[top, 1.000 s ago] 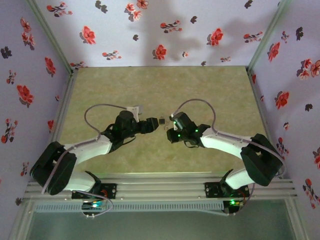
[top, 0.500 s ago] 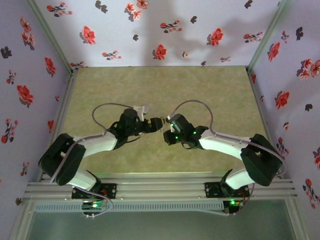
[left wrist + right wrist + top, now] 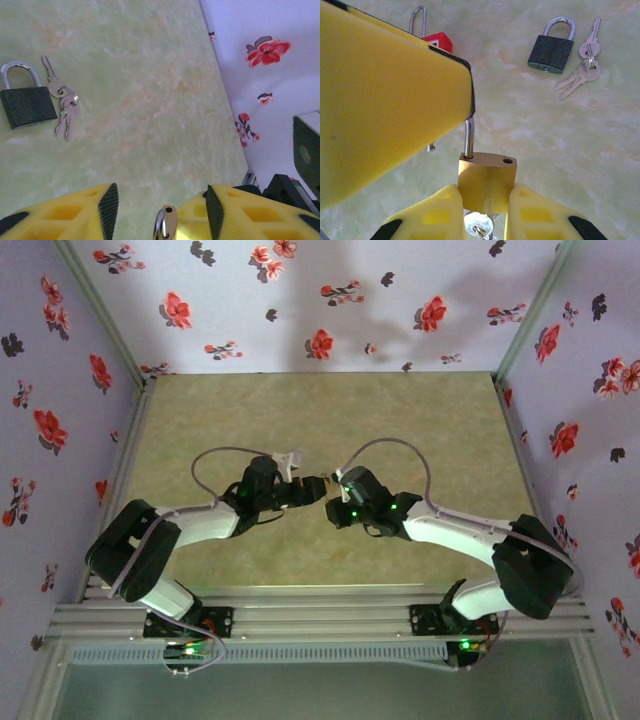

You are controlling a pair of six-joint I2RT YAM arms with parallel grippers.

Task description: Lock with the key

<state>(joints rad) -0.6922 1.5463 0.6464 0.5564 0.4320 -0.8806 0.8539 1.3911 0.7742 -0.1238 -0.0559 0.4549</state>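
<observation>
R gripper clamped brass padlock, silver key at its right end, shackle lying long-axis left into L gripper, whose part-open fingers straddled the tip

Both arms are the same build: left arm and right arm have glossy white link shells between chunky black joint housings. Each sits on a black base bolted to the silver rail at the worktop's near edge, with small green LEDs lit on the right wrist housing and down by the bases. One thin grey cable per arm loops free from forearm to wrist; left gripper and right gripper carry blocky yellow fingers with rectangular pocket recesses, black inner faces and black corner trim.
</observation>
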